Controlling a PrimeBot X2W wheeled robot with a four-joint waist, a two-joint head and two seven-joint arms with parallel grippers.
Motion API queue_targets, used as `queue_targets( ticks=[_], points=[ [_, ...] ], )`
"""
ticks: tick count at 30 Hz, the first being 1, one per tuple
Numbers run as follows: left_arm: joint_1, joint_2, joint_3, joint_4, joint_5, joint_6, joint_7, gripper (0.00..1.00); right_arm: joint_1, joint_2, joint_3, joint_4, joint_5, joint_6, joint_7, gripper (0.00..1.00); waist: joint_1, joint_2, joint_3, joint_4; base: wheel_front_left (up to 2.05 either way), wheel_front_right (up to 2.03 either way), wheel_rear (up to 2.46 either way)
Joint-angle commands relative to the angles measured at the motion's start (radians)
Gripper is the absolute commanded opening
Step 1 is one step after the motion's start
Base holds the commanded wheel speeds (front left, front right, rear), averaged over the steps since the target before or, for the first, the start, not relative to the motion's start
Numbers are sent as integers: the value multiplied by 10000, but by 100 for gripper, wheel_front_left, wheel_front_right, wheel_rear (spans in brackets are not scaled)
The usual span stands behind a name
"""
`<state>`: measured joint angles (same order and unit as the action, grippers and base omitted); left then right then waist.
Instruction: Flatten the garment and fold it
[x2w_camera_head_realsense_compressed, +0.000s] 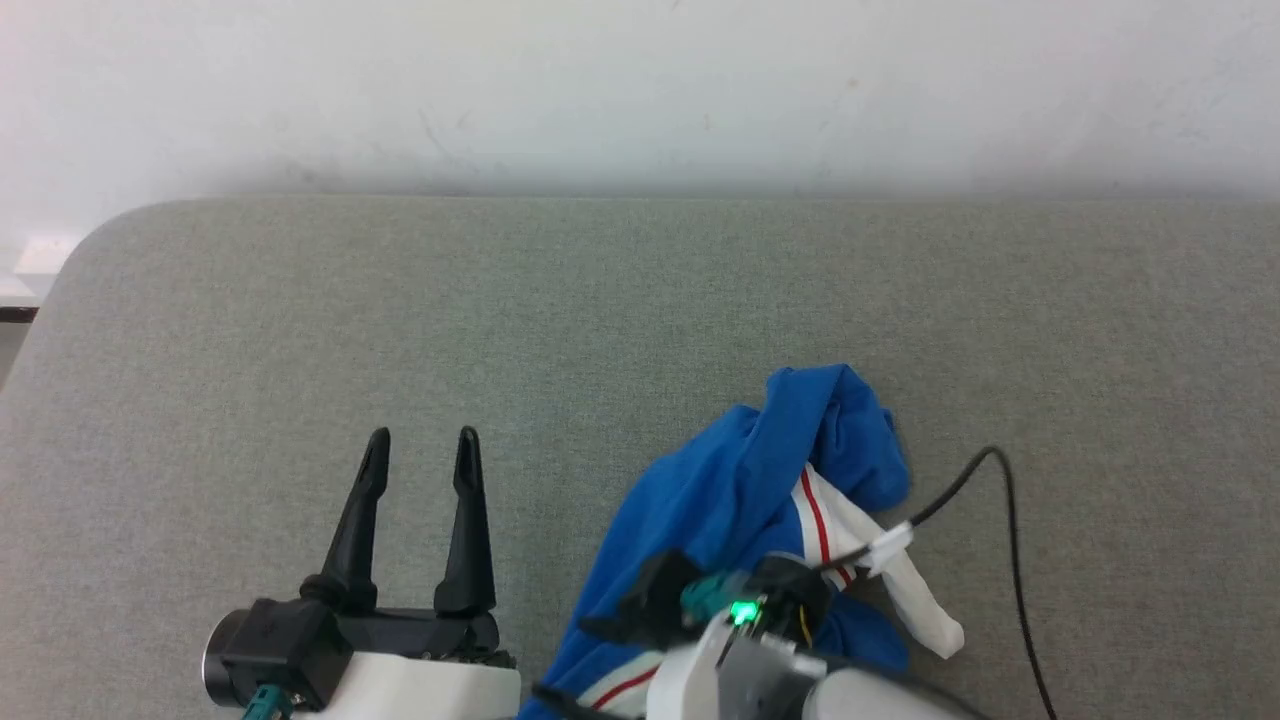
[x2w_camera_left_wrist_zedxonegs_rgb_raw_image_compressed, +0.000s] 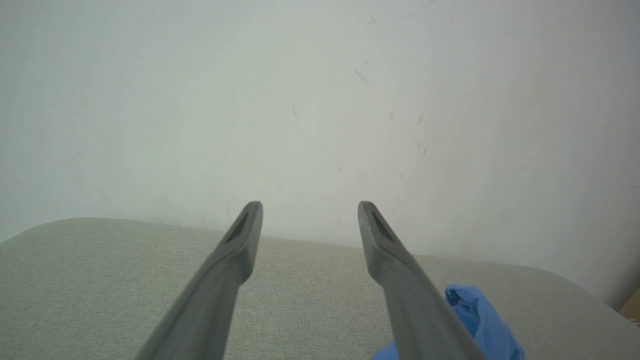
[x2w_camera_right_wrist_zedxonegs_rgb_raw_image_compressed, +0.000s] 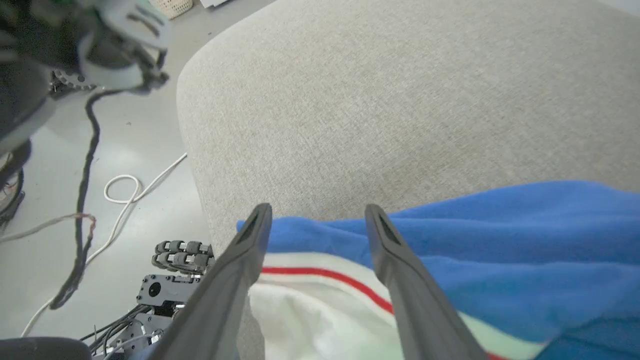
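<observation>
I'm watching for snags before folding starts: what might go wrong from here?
The garment lies bunched at the near edge of the grey pad, under the open right gripper; a careless tug may drag it off onto the floor. The black cable loops beside the cloth and might catch it.

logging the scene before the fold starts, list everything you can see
grey fabric-covered pad: one, grey, under everything
royal-blue jersey shirt with white sleeves and red-and-white trim: one, blue, crumpled at the pad's near right
plain wall: one, white, behind the pad
thin cable: one, black, arcing over the pad right of the shirt
smooth floor: one, grey, beside the pad
loose cord: one, white, looped on the floor
left claw: one, dark, open, over bare pad
right claw: one, dark, open, over the shirt's edge
</observation>
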<state>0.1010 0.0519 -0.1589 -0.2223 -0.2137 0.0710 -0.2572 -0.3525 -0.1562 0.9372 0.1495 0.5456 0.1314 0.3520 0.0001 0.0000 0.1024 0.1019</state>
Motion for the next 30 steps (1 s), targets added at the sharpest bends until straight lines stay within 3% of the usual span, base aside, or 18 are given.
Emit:
queue_targets(
  ticks=[1, 6, 12, 18, 24, 30],
  points=[
    [-94, -16, 11, 35, -85, -11, -45, 100, -177, 34, -188, -62, 227, -7, -79, 100, -1, 0, -93, -53, 0, 0, 0],
    [-19, -16, 9, 55, -91, -14, -45, 100, -345, -196, -2028, -832, 421, -7, -538, 100, -1, 0, -301, -192, 0, 0, 0],
    [40, -16, 120, -12, 18, -119, -45, 100, 633, -652, -5384, -1963, -1400, -7, -1273, 100, -1, 0, -303, -327, 0, 0, 0],
    [94, -16, 175, -84, 138, -209, -45, 100, 2991, 363, -8915, -3085, -3130, -7, -1932, 100, -1, 0, -120, -460, 0, 0, 0],
    [165, -16, 211, -79, 267, -308, -45, 100, 4822, 991, -10151, -3594, -3991, -7, -2635, 100, -1, 0, -3, -651, 0, 0, 0],
    [298, 94, 40, 9, 1135, -450, -45, 100, 5560, 1054, -10564, -3597, -3286, -7, -3528, 100, -1, 0, 5, -916, 0, 0, 0]
  ],
)
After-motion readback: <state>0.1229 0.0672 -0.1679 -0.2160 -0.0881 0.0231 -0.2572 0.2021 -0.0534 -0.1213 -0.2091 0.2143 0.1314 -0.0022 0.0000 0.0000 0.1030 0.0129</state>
